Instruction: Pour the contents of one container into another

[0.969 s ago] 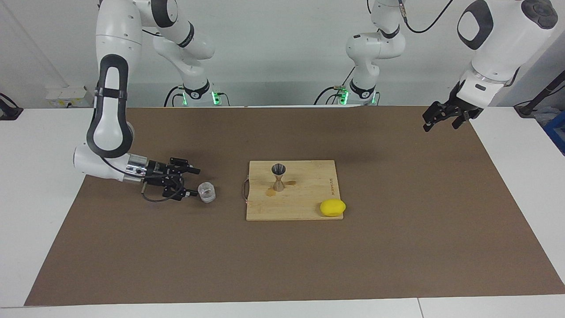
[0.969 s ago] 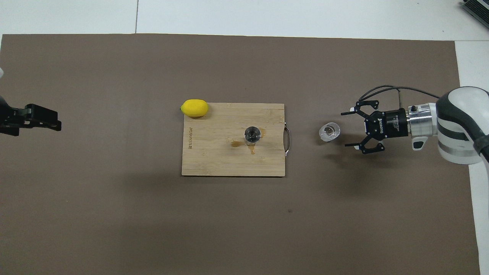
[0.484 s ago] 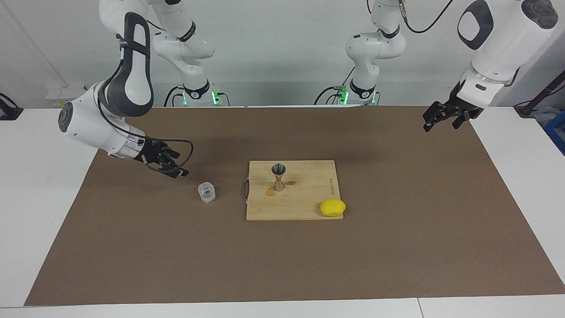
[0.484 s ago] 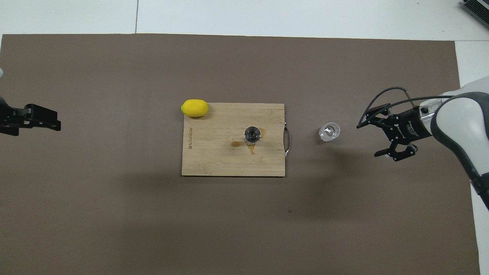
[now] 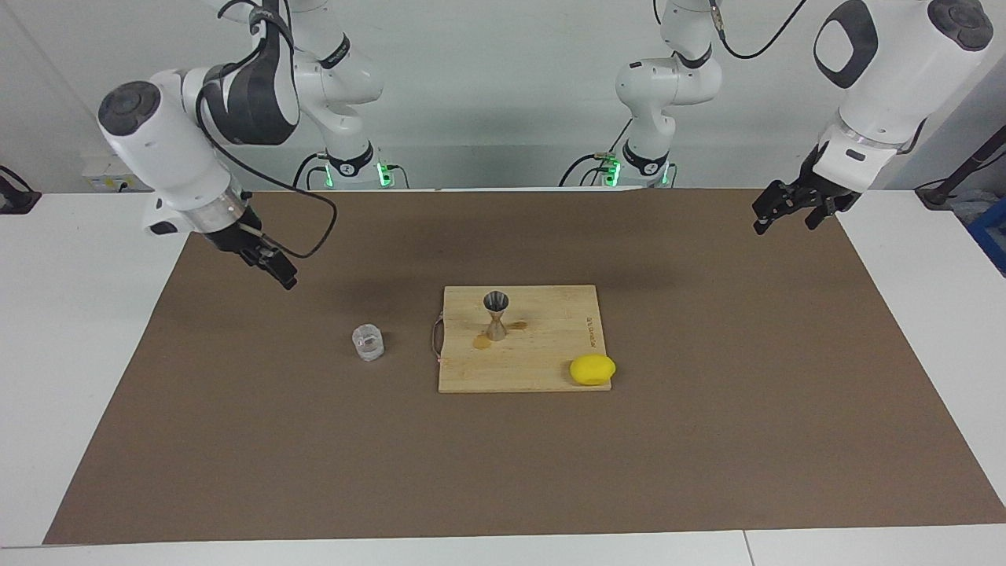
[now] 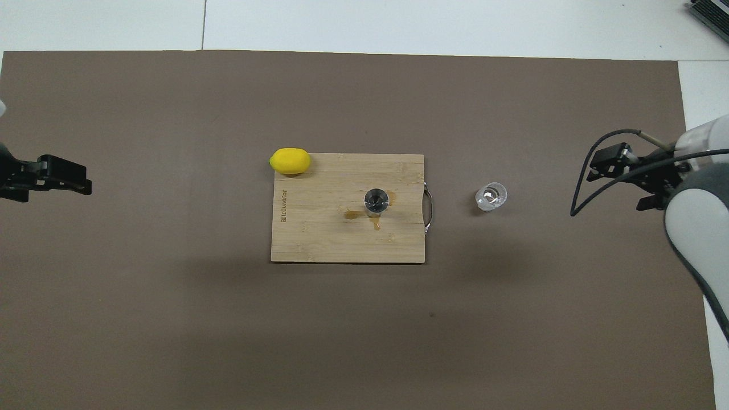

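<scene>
The clear glass tumbler (image 5: 368, 343) stands upright on the brown mat, beside the cutting board's handle toward the right arm's end; it also shows in the overhead view (image 6: 491, 196). The steel jigger (image 5: 496, 314) stands upright on the wooden cutting board (image 5: 542, 365), with small amber puddles (image 5: 481, 341) at its foot; from overhead the jigger (image 6: 376, 201) shows its open mouth. My right gripper (image 5: 281, 273) (image 6: 623, 182) is open and empty, raised over the mat's edge well away from the glass. My left gripper (image 5: 786, 222) is open and empty, waiting raised over the mat's other end (image 6: 80, 182).
A yellow lemon (image 5: 592, 369) lies at the board's corner farthest from the robots, toward the left arm's end (image 6: 290, 160). The board has a metal handle (image 6: 429, 212) on the side facing the glass. The brown mat (image 5: 707, 440) covers most of the white table.
My right gripper has drawn back from the glass, risen and swung toward the right arm's end of the table. The glass stays standing where it was. The left arm has not moved.
</scene>
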`<state>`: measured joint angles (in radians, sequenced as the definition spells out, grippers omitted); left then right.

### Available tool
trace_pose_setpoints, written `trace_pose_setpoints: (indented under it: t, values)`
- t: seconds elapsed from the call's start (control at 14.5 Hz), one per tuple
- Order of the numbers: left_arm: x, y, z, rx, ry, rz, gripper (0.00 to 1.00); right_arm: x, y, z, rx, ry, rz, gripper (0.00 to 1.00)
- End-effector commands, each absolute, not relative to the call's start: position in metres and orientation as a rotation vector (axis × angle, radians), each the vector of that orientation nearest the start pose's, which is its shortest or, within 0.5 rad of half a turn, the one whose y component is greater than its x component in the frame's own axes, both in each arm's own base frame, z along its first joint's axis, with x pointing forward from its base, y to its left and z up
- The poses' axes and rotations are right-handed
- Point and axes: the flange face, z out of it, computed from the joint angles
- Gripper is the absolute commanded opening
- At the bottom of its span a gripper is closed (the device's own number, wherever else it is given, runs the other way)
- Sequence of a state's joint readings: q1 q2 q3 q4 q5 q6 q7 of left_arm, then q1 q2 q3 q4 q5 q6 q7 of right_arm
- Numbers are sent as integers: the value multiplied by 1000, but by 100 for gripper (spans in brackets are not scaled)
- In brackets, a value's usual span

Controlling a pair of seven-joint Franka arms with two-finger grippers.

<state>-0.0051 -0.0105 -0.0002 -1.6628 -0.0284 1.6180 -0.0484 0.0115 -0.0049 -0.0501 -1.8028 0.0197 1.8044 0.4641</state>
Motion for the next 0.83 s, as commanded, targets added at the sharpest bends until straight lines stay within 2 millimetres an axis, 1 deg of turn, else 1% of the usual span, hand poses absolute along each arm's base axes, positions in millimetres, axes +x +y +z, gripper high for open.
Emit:
trace_pose_setpoints:
  t: [0.0, 0.07, 0.14, 0.21, 0.28, 0.35, 0.42, 0.55, 0.69, 0.76]
  values:
    - [550, -10, 596, -3146, -71, 27, 100, 540, -26, 583, -3112, 559, -88, 100]
    - [550, -10, 596, -3146, -71, 27, 100, 534, -29, 605, -3139, 518, -133, 100]
    - [551, -10, 597, -3146, -71, 22, 100, 529, -31, 624, -3192, 470, -128, 100]
    - [551, -9, 597, -3146, -73, 20, 100, 527, -29, 648, -3230, 414, -94, 100]
    - [551, -9, 597, -3146, -73, 20, 100, 534, -26, 657, -3232, 377, -27, 100]
    - [551, -9, 597, -3146, -73, 17, 100, 537, -36, 659, -3222, 407, -13, 100]
    - [551, -9, 597, -3146, -73, 15, 100, 536, -38, 658, -3216, 413, -10, 100]
    - [551, -10, 597, -3146, -71, 15, 100, 532, -34, 655, -3206, 401, 21, 100]
    - [551, -10, 597, -3146, -71, 17, 100, 527, -30, 653, -3213, 337, 87, 100]
    - [551, -10, 597, -3146, -73, 17, 100, 527, -30, 654, -3214, 319, 74, 100]
